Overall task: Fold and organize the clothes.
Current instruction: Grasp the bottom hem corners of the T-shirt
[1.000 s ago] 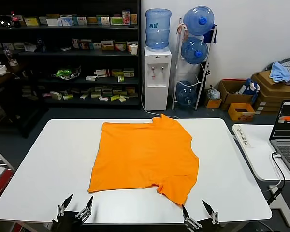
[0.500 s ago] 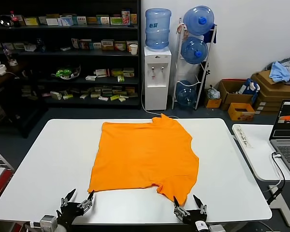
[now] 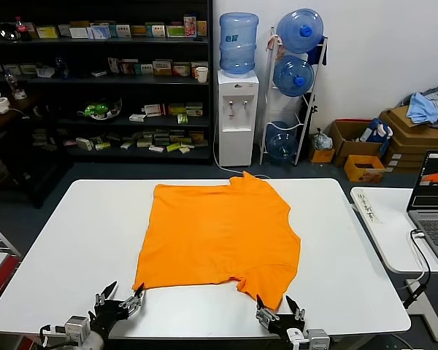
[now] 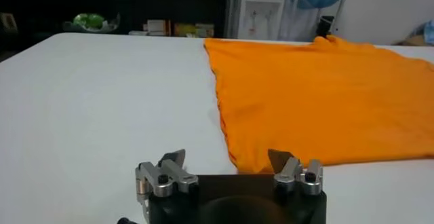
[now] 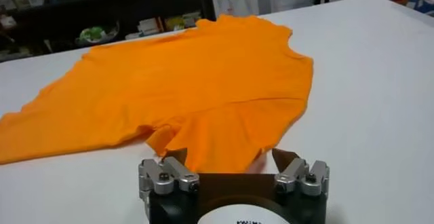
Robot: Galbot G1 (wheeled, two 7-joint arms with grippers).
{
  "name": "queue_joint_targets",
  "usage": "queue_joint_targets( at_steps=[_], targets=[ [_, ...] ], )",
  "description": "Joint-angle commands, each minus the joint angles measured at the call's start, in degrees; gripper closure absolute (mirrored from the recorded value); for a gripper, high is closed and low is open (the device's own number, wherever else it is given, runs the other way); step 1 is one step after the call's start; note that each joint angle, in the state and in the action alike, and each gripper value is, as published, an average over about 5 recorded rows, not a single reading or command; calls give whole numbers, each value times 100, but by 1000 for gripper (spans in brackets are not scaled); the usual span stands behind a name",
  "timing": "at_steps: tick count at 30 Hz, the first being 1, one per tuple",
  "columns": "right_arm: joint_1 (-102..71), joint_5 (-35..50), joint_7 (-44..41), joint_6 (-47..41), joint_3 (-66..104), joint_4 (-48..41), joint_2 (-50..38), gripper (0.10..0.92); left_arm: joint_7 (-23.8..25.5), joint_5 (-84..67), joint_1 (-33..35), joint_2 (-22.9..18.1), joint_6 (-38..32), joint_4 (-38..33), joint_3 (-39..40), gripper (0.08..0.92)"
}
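Observation:
The orange T-shirt (image 3: 219,237) lies spread flat on the white table (image 3: 73,240), plain side up, one sleeve at the near right. It also shows in the left wrist view (image 4: 319,96) and the right wrist view (image 5: 190,89). My left gripper (image 3: 119,305) is open, just short of the shirt's near left corner; in the left wrist view it (image 4: 227,156) faces that corner. My right gripper (image 3: 277,312) is open, just short of the near sleeve hem; in the right wrist view it (image 5: 232,156) faces the sleeve.
A second white table with a laptop (image 3: 432,197) stands at the right. Behind the table are dark shelves (image 3: 95,80), a water dispenser (image 3: 237,109), a bottle rack (image 3: 296,80) and cardboard boxes with a blue-grey cloth heap (image 3: 427,106).
Both grippers have moved forward over the near table edge toward the shirt's near hem. The shirt has not moved.

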Motion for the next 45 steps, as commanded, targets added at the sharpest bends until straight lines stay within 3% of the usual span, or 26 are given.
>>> queue_joint_targets(
  at_steps=[1, 7, 15, 29, 32, 39, 45],
  targets=[
    [65, 104, 152, -199, -53, -10, 18, 203, -1, -36, -70, 29, 52, 53, 15, 177],
    [116, 178, 140, -181, -80, -15, 46, 232, -18, -38, -110, 17, 49, 55, 45, 177],
    [180, 249, 170, -223, -135, -67, 96, 428, -89, -159, -112, 22, 147, 23, 140, 199],
    [191, 223, 142, -84, -59, -63, 70, 834, -137, -251, -195, -11, 188, 95, 354, 614],
    [155, 189, 110, -24, -39, -43, 46, 891, -150, -236, -210, -22, 138, 112, 349, 701],
    [-39, 213, 82, 76, 9, 178, -132, 898, -187, -364, -112, 4, 23, -32, 267, 889],
    [-740, 711, 224, 87, 124, 836, -872, 898, -508, -1310, 304, 338, 139, -579, 57, 908]
  ],
)
